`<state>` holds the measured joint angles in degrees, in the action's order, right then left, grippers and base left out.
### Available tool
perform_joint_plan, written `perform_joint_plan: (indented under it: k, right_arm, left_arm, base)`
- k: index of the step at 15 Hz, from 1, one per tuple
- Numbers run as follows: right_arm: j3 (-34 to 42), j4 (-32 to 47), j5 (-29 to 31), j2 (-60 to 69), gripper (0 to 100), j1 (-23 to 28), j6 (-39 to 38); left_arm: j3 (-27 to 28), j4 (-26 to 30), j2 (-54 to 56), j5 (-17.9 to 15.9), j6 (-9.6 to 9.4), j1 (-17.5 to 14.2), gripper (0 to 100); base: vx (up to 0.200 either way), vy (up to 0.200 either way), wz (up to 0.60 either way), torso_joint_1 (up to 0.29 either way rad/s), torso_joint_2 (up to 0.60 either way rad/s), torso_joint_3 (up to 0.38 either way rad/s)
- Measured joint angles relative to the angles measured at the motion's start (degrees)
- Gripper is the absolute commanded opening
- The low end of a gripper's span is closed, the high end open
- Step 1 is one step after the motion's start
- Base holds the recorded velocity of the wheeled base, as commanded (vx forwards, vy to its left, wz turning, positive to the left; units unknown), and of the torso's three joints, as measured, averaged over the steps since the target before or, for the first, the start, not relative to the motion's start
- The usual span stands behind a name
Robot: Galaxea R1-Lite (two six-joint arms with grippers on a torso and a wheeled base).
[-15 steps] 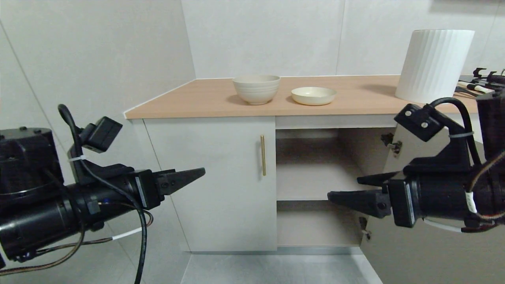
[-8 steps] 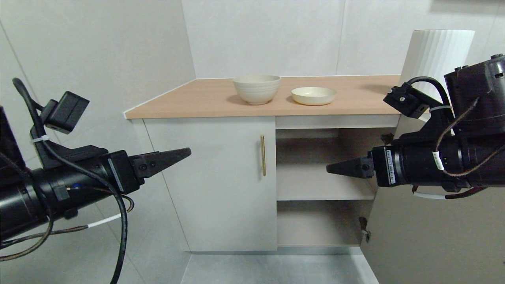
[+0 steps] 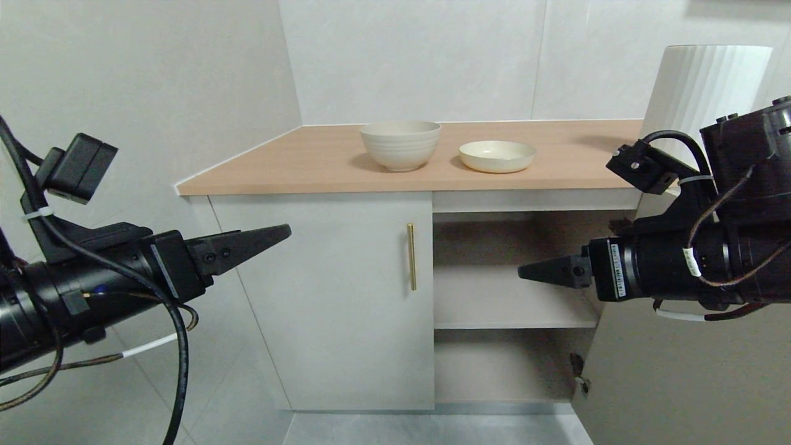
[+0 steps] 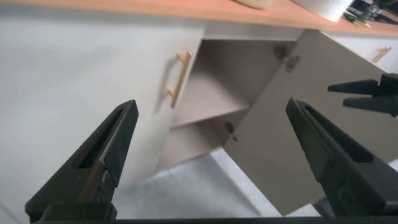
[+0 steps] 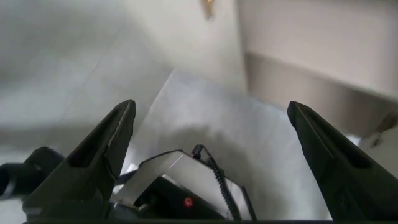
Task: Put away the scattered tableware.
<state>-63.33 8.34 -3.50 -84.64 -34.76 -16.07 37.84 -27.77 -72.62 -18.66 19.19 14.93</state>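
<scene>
Two items of tableware are recorded on the light wooden surface (image 3: 296, 164): a ribbed cream bowl (image 3: 400, 144) and, just beside it toward the robot's right, a shallow pale-yellow dish (image 3: 497, 155). They stand apart and neither is touched. Below them the white cabinet's right-hand door (image 3: 673, 383) is found swung open, exposing an inner shelf (image 3: 507, 306); the left-hand door (image 3: 334, 296) with its brass bar handle (image 3: 411, 256) is shut.

Over the last second the left arm has been raised. The left claw (image 3: 272, 233) has been brought from the handle's lower end to about its top. The right claw (image 3: 528, 272) has been moved level, without rising, and turned edge-on. A slight shift of the head view itself is also noted.

Both claws are released, fingers spread wide, with nothing held.

It is judged that the cupboard has been made ready and the left arm is being lifted toward the surface for a first pick; nothing has yet been stowed
</scene>
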Motion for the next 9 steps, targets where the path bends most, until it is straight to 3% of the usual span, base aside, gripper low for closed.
perform_joint_plan:
  k: [3,9]
  right_arm:
    - [0.24,0.02,0.82,0.07,100,-0.05,0.23]
    - [0.73,-0.02,0.82,1.23,100,-0.16,1.01]
  left_arm:
    - [0.0,0.0,0.02,0.04,0.0,-0.11,100]
    - [-0.05,-0.12,1.07,-0.02,0.02,-0.02,100]
  base:
    - [0.2,0.0,0.0,0.001,0.0,0.009]
    - [0.0,0.0,0.0,0.0,0.0,0.0]
